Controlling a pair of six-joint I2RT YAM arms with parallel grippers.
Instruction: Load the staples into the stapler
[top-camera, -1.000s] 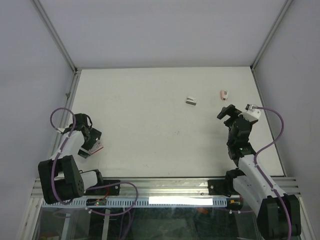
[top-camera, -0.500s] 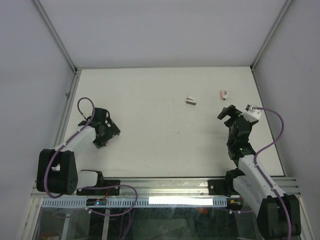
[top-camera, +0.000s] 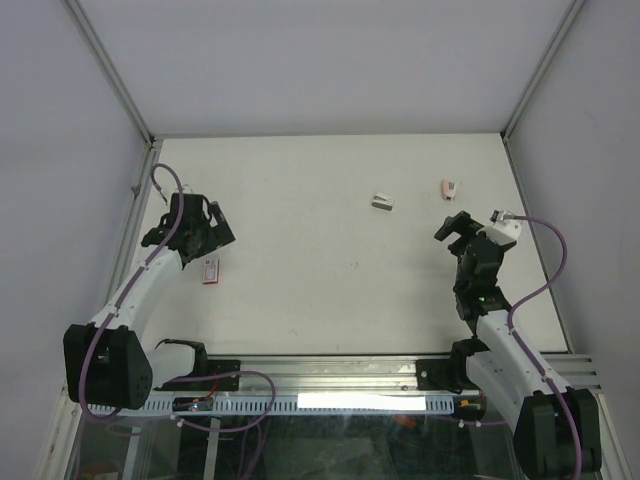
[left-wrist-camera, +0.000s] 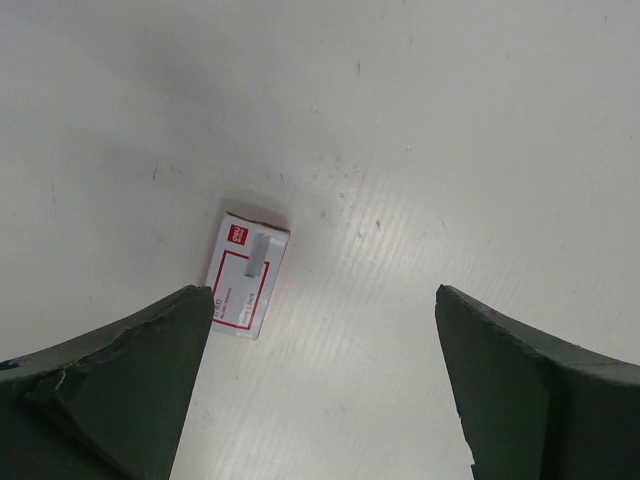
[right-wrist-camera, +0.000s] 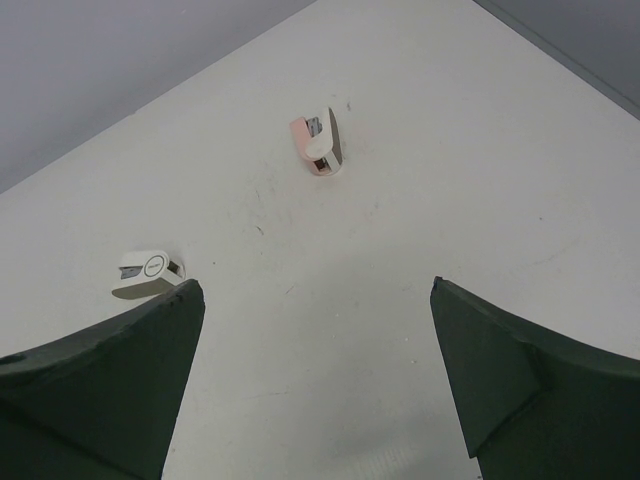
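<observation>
A small red-and-white box (left-wrist-camera: 245, 277) lies flat on the table, and a short silvery-grey strip of staples (left-wrist-camera: 258, 254) rests on its top. The box also shows in the top view (top-camera: 210, 270). My left gripper (left-wrist-camera: 322, 300) is open and empty above the table, with the box just beyond its left fingertip; in the top view the left gripper (top-camera: 192, 226) is past the box. A white stapler (right-wrist-camera: 148, 273) (top-camera: 383, 202) and a pink stapler (right-wrist-camera: 322, 146) (top-camera: 449, 187) lie at the far right. My right gripper (right-wrist-camera: 315, 290) (top-camera: 456, 224) is open and empty, short of both.
The table (top-camera: 320, 290) is white with a metal rail along its left edge (top-camera: 140, 200) and grey walls behind and at the sides. The arm bases sit on the near rail (top-camera: 330, 375).
My left arm has swung out from near its base and away along the left side. The box, at its fingers a second ago, now lies free on the table. The right arm has not moved.
</observation>
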